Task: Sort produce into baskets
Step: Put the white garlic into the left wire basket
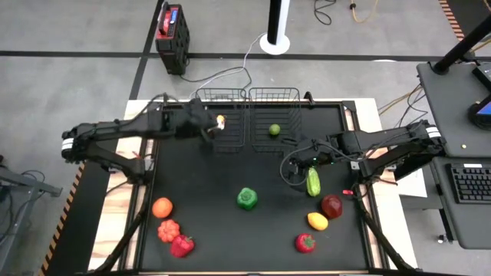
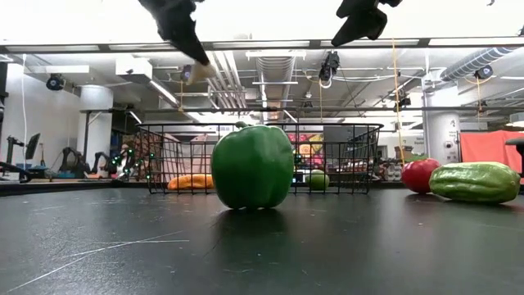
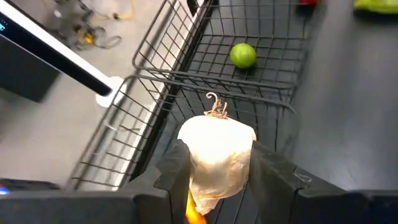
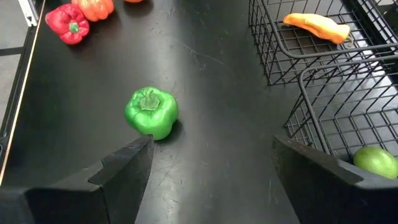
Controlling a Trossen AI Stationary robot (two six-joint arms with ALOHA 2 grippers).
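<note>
My left gripper is shut on a white garlic, held in the air over the left wire basket. It also shows at the top of the low view. An orange pepper lies in that basket. A green lime lies in the right basket. My right gripper is open and empty above the table, near a cucumber. A green pepper stands at the table's middle. My left gripper pinches the garlic's bulb by its two opposite sides between its two fingers. The fingers come from the table's left, slanting down. The garlic is lifted clear above the basket, its stem tip pointing away from the wrist.
An orange, an orange-red ribbed piece and a red pepper lie at the near left. A dark red apple, a lemon and a red piece lie at the near right.
</note>
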